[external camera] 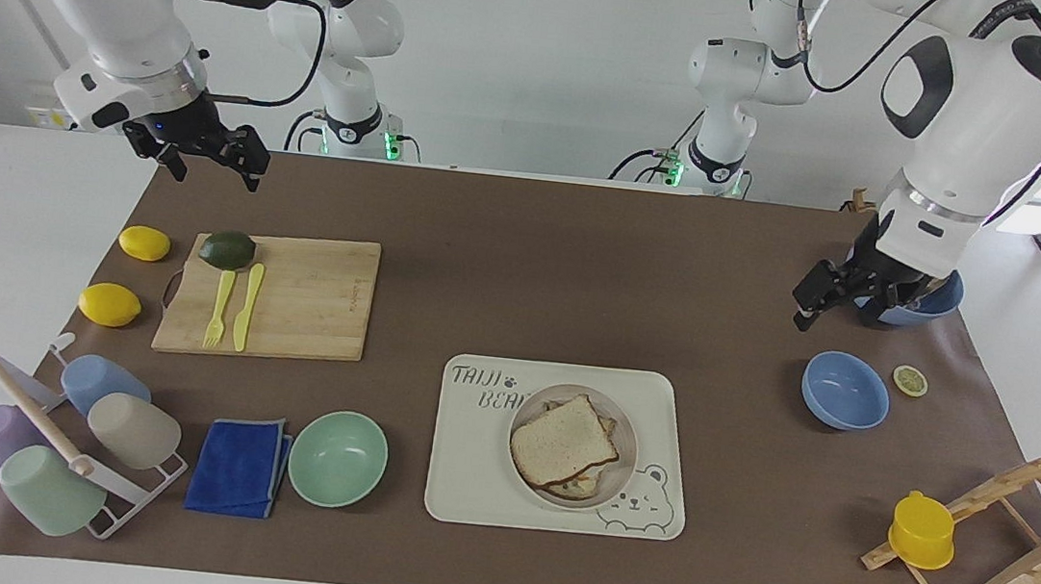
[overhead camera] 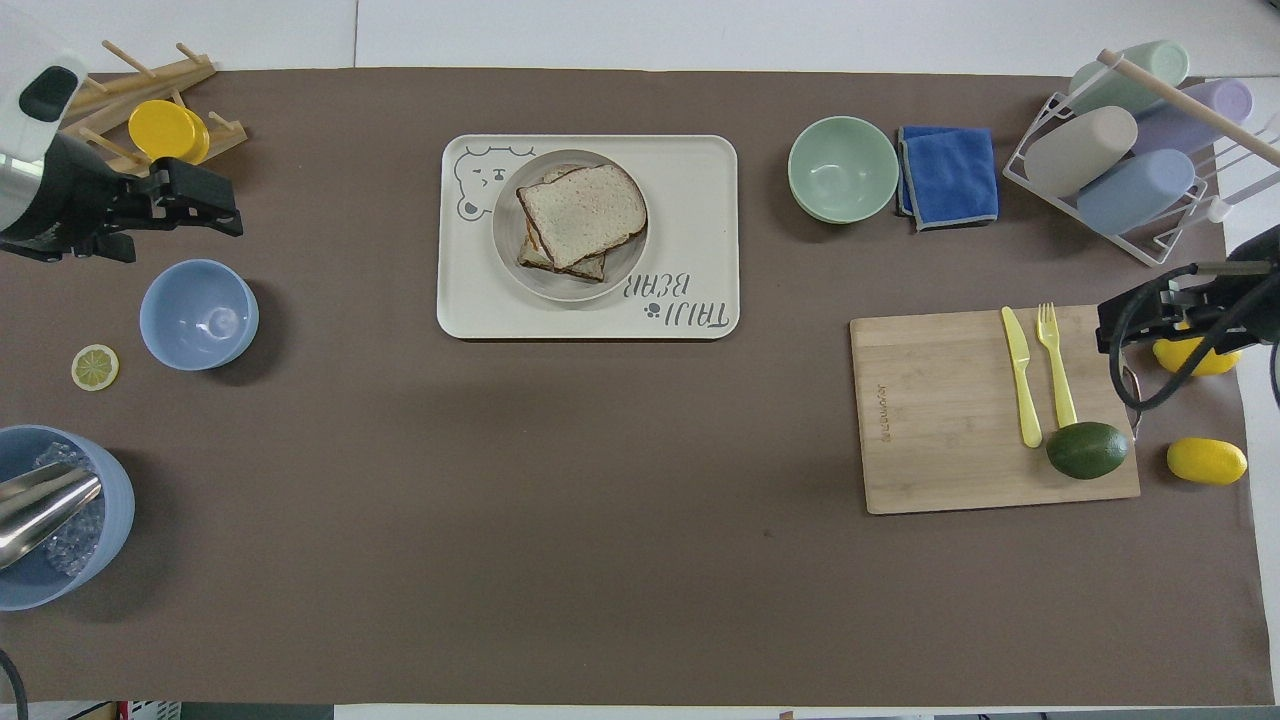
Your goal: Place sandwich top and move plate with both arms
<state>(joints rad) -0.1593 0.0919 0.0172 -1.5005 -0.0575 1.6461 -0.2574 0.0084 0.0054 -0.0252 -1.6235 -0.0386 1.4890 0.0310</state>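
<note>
The sandwich top (external camera: 563, 440), a pale speckled bread slice with a brown crust, lies on a stacked sandwich on the round beige-grey plate (external camera: 629, 442). In the overhead view the slice (overhead camera: 582, 208) and plate (overhead camera: 560, 287) sit on the cream bear tray (overhead camera: 700, 170). My left gripper (external camera: 814, 304) is open and empty, raised over the mat beside the small blue bowl (external camera: 845, 391), well apart from the plate; it also shows in the overhead view (overhead camera: 215, 195). My right gripper (external camera: 210, 158) is open and empty, and that arm waits above the cutting board (external camera: 288, 297).
A mint green bowl (external camera: 338, 458) and a blue cloth (external camera: 239, 466) lie beside the tray. A cup rack (external camera: 60, 437) and two lemons (external camera: 109, 304) are at the right arm's end. A blue bowl with a metal scoop (overhead camera: 50, 515), a lemon slice (external camera: 910, 379) and a wooden rack with a yellow cup (external camera: 921, 531) are at the left arm's end.
</note>
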